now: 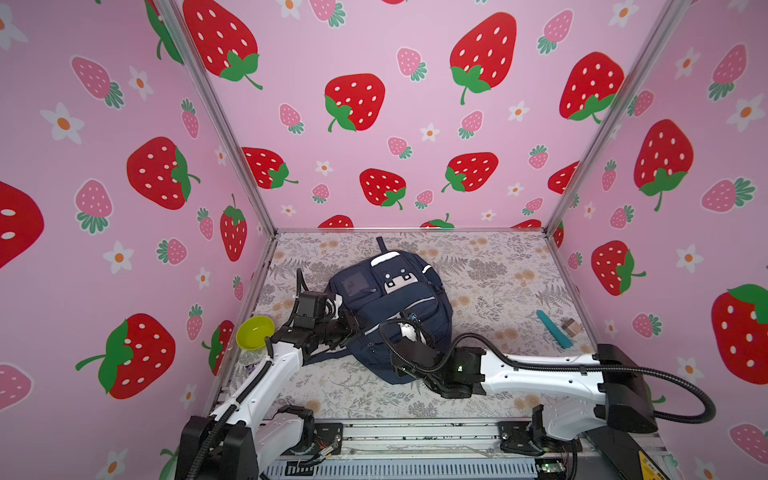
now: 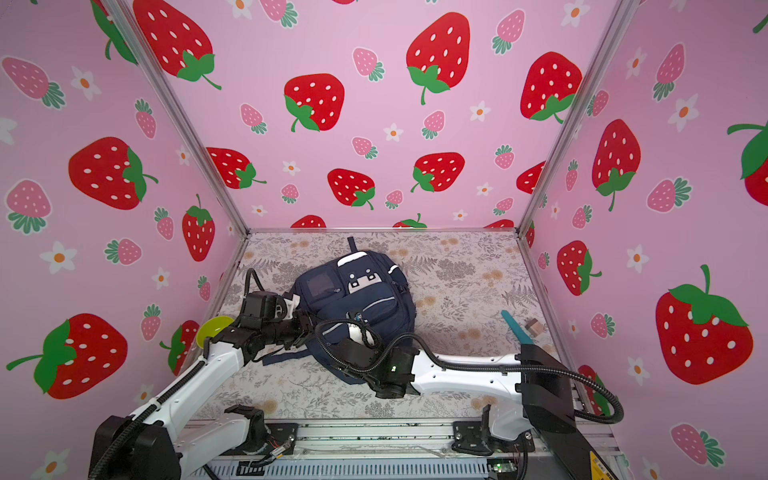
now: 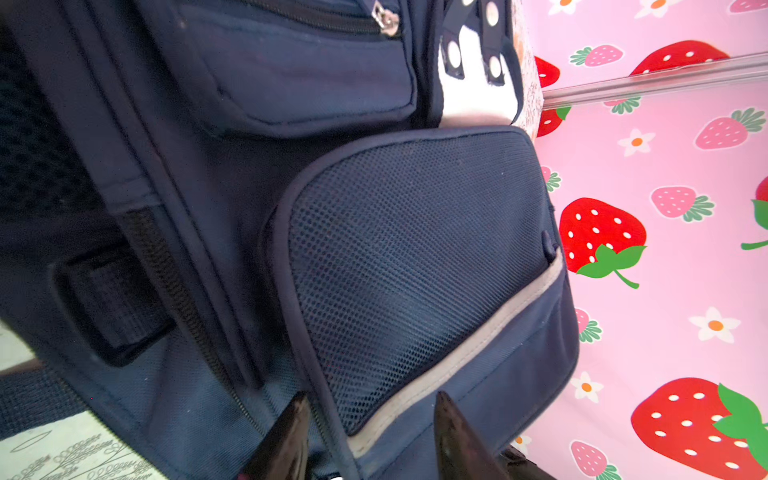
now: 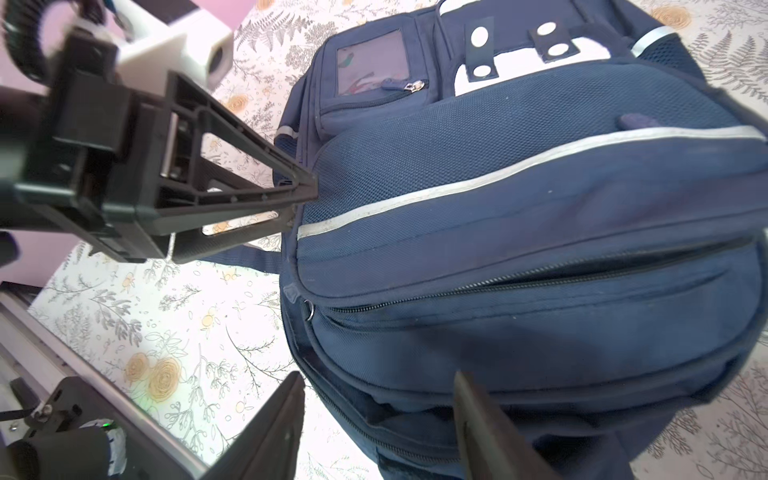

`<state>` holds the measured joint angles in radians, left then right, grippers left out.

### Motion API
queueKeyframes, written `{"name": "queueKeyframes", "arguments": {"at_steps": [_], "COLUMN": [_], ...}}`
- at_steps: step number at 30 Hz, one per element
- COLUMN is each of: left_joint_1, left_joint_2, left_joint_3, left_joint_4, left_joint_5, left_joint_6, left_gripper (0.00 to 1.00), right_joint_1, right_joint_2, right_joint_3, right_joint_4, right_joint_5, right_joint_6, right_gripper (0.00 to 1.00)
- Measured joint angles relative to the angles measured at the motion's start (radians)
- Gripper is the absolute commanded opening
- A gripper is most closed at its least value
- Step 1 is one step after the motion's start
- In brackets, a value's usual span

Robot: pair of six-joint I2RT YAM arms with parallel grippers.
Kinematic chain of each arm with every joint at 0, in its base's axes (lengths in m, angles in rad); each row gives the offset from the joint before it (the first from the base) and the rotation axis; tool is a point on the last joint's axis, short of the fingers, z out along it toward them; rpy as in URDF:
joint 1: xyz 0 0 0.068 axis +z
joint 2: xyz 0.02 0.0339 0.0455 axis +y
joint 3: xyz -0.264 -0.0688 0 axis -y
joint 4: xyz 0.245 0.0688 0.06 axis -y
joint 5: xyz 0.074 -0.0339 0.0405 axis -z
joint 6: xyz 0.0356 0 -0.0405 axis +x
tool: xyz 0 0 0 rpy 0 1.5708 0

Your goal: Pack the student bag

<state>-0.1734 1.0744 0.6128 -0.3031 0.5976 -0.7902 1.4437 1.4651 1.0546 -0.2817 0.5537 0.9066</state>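
Parted left pincer (image 3: 370, 397), parted right pincer (image 4: 378, 375), both reaching toward the middle

**Plenty out of sight around the bag**

In both top views the right arm lies across the lower end of the student bag (image 1: 395, 299), so that end is covered. The right gripper (image 4: 378, 376) is buried there under its own wrist and cable, and in its wrist view the fingers run off the frame edge. The left gripper (image 3: 370, 397) shows only two dark tips with fabric between them; pinched or not, can't tell. The green bowl (image 2: 214, 328), lower left, sits half behind the left arm. The teal stick (image 2: 515, 326), on the right, has its lower end behind the black arm housing. The small block (image 1: 570, 326) beside it is too small to name.
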Motion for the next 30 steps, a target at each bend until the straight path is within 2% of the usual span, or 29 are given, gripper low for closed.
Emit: {"name": "queueKeyframes", "arguments": {"at_steps": [4, 14, 21, 29, 30], "left_joint_1": [0.000, -0.035, -0.123, -0.216, -0.223], "left_joint_2": [0.002, 0.098, 0.164, 0.206, 0.209], "left_joint_3": [-0.001, -0.023, -0.019, 0.001, 0.006], "left_joint_4": [-0.008, 0.117, 0.243, 0.390, 0.399], "left_joint_5": [-0.013, 0.019, 0.032, 0.021, 0.019], "left_joint_6": [-0.007, -0.092, -0.179, -0.278, -0.283], "left_gripper": [0.47, 0.19, 0.00, 0.00, 0.00], "right_joint_1": [0.000, 0.000, -0.008, -0.024, -0.025], "right_joint_2": [-0.028, -0.031, -0.030, -0.012, 0.003], "right_joint_3": [-0.009, -0.024, -0.023, 0.019, 0.037], "right_joint_4": [-0.001, -0.029, -0.087, -0.172, -0.192], "right_joint_5": [0.000, 0.003, 0.007, 0.016, 0.024], "right_joint_6": [0.016, 0.049, 0.087, 0.146, 0.153], "right_gripper": [0.62, 0.65, 0.67, 0.73, 0.77]}}
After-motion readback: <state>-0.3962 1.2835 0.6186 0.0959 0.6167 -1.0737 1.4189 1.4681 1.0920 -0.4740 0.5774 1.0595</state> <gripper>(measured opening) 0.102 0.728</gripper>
